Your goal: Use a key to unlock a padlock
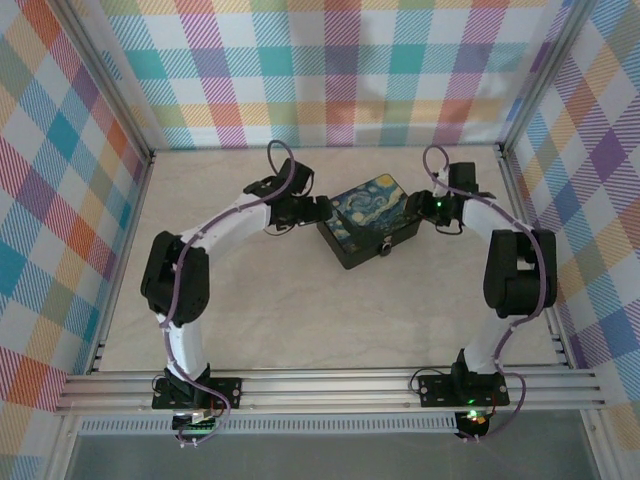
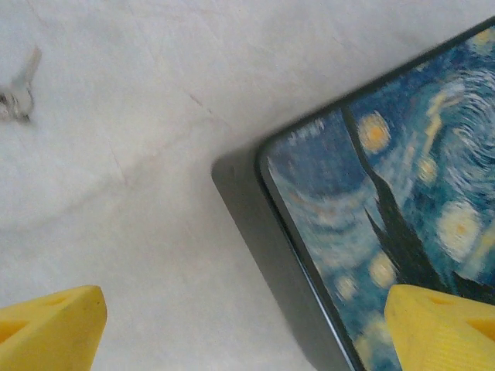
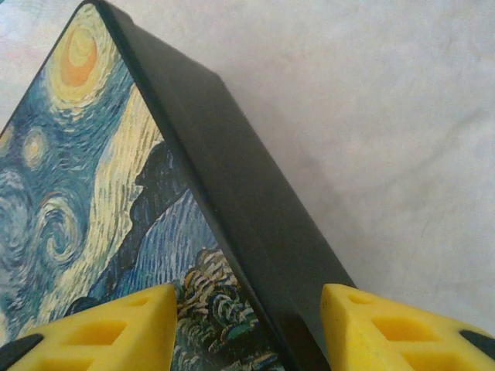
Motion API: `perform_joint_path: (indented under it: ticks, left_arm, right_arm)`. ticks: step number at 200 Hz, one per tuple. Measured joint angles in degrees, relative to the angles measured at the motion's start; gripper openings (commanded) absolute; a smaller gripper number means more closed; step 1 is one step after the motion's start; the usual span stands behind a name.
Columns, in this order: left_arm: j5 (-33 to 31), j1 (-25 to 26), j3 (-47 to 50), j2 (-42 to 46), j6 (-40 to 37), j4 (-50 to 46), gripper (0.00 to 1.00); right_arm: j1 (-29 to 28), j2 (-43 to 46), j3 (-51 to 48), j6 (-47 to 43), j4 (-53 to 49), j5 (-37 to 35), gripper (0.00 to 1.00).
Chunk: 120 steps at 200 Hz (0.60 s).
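Observation:
A small silvery key [image 2: 19, 89] lies on the table at the upper left of the left wrist view, well away from the fingers. My left gripper [image 2: 247, 332] [image 1: 320, 212] is open at the left corner of the black box [image 1: 370, 225], with one yellow fingertip [image 2: 445, 328] over the lid. My right gripper [image 3: 251, 328] [image 1: 410, 207] is half open astride the box's right edge [image 3: 232, 193]. A tiny dark padlock [image 1: 385, 248] seems to hang at the box's near side.
The box's lid [image 2: 402, 193] carries a blue-yellow swirling painting. Pale tabletop [image 1: 330, 320] spreads in front of the box. Checked walls and aluminium rails [image 1: 330, 385] close the space in.

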State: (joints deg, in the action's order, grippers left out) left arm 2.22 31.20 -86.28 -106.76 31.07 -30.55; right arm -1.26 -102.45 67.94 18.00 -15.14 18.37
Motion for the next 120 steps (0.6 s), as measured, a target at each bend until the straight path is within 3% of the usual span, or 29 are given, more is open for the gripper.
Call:
perform_joint_path:
  ticks: [66,120]
  left_arm:
    - [3.9,2.8,1.9,-2.9,5.2,3.8,0.93]
    - [2.6,2.3,-3.6,-8.7,5.6,3.5,0.93]
  right_arm:
    - [-4.4,8.1,-9.5,4.9,-0.1,2.3,0.54]
    - [-6.3,9.1,-11.1,7.2,-0.1,3.4,0.55]
